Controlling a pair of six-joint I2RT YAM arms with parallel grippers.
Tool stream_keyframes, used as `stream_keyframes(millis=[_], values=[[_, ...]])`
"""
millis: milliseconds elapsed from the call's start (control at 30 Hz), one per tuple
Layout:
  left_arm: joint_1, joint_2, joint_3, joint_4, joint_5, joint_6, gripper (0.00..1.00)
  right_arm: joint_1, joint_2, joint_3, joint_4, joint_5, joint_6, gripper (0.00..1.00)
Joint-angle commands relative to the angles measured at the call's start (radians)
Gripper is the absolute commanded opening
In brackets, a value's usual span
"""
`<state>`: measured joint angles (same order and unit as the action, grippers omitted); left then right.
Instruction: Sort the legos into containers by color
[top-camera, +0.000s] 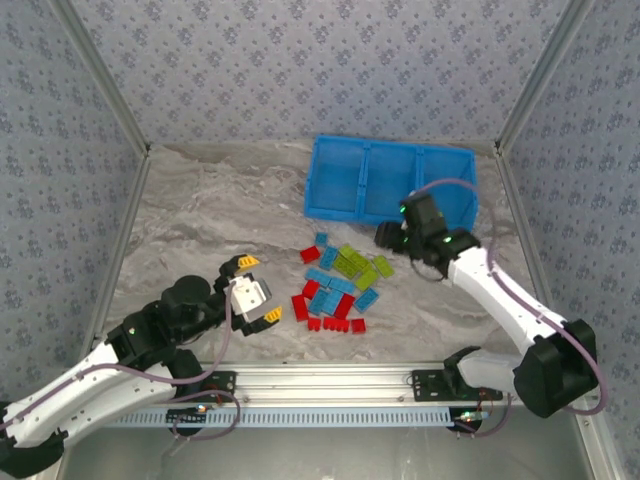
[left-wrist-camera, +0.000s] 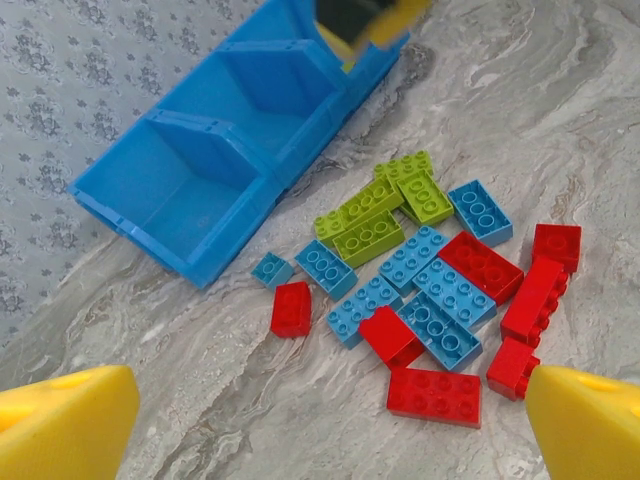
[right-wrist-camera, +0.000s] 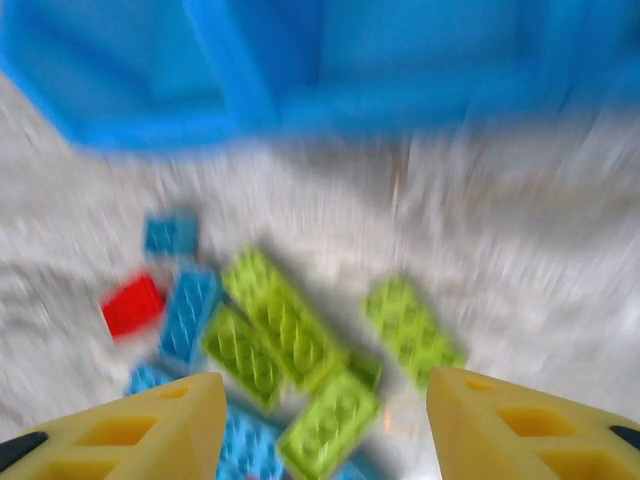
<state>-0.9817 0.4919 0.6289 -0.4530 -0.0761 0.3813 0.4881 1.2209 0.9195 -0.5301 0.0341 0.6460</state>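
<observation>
Legos in red, blue and green lie in a loose heap on the desk, just in front of the tray, whose right compartment already holds a green brick. The right jaws are parted with nothing between them and hang over the green bricks at the tray side of the heap; that wrist view is blurred. The left jaws are spread wide, empty, left of the heap.

A green pick is judged to be in hand. The lone green brick should be chosen, as it lies apart from its neighbours. The jaws should be aligned across its narrow sides and lowered straight.

The desk is grey, marbled and smooth-looking, so nudged bricks may slide. Patterned wallpaper and metal posts enclose the cell.
</observation>
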Motion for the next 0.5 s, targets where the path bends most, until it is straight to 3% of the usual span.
stream_keyframes(millis=[0,167,467], values=[[0.005,0.012,0.002,-0.012,-0.004,0.018,0.99,0.097,0.029,-0.078,-0.017,0.010,0.179,0.59],[0.006,0.026,0.004,-0.014,-0.002,0.018,0.99,0.215,0.189,-0.027,-0.047,0.038,0.249,0.70],[0.006,0.026,0.004,-0.021,-0.009,0.021,0.99,0.237,0.377,0.037,-0.004,0.084,0.248,0.66]])
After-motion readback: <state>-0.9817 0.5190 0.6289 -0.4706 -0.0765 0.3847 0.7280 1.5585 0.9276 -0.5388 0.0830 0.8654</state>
